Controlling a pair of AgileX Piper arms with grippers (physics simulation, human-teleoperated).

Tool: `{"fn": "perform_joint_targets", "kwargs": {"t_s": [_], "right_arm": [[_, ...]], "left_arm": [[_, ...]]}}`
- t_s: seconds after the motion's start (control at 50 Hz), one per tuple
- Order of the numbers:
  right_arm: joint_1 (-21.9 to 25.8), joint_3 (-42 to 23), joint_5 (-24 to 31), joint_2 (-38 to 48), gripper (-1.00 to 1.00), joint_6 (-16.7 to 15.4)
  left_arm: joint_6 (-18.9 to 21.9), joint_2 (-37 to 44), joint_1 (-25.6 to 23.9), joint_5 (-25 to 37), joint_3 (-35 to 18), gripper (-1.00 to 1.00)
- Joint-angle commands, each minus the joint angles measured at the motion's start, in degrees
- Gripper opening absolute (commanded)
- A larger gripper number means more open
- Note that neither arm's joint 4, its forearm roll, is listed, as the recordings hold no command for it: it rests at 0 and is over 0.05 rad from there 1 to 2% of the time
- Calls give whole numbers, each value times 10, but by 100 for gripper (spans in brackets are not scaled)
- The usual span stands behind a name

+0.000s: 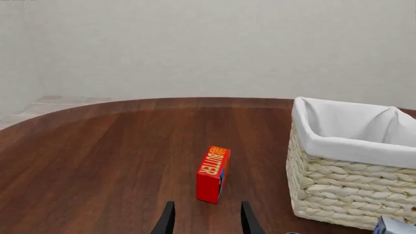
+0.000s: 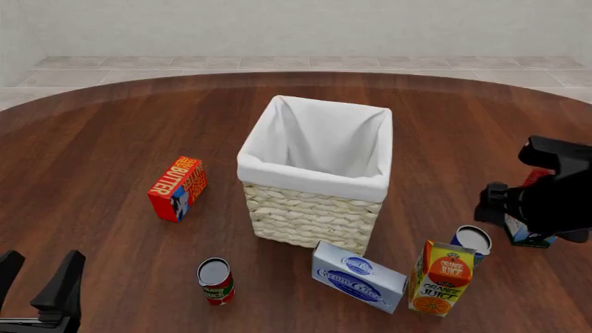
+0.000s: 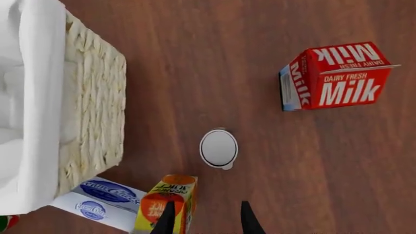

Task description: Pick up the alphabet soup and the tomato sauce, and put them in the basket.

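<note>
Butter box [image 2: 177,188] stands farthest left on the round wooden bench [image 2: 102,139], red with "BUTTER" in yellow letters; the left wrist view shows the same writing running down its narrow face. Below it in the front view, at the frame's lower left corner, the left hand [image 2: 37,281] hangs over bare wood with its fingers apart and nothing between them. The tomato sauce [image 2: 215,281] stands upright near the bench's front edge, just left of the basket's front corner, silver top up, red label with a green band; its lettering is too small to read. The basket [image 2: 315,215] sits at the middle, its white lining folded over the rim, and it looks empty inside, though the front view does not reach the bottom. Against its front right corner lies a pale blue box [image 2: 359,276] with a dark blue oval logo. Next comes a carton [image 2: 441,277] marked "ORANGE JUICE", then a small can [image 2: 472,243] with a blue label, seen from straight above in the right wrist view. That view also shows a red carton [image 3: 334,77] reading "DAIRY FRESH Milk", mostly hidden by the arm in the front view. The right hand [image 3: 204,219] hovers with fingers parted, empty.
</note>
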State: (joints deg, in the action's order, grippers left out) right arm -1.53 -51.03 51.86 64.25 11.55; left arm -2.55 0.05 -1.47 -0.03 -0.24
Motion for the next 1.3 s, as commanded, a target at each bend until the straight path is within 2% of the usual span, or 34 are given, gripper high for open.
{"fn": "perform_joint_targets", "kwargs": {"t_s": [0.02, 0.06, 0.34, 0.64, 0.84, 0.86, 1.3], "right_arm": [[1, 30, -19, 6, 100, 18], [-12, 29, -26, 14, 100, 13], [-22, 43, -67, 37, 100, 24], [-14, 50, -96, 55, 100, 38], [-16, 52, -108, 65, 100, 31], [-25, 48, -108, 69, 100, 21], [-23, 57, -138, 98, 100, 18]], "left_arm": [[-2, 0, 0, -1, 0, 100], [-2, 0, 1, -1, 0, 100], [-3, 0, 0, 1, 0, 100], [-4, 0, 0, 1, 0, 100], [-6, 0, 1, 1, 0, 100], [-6, 0, 1, 1, 0, 100], [-11, 0, 2, 1, 1, 100]]}}
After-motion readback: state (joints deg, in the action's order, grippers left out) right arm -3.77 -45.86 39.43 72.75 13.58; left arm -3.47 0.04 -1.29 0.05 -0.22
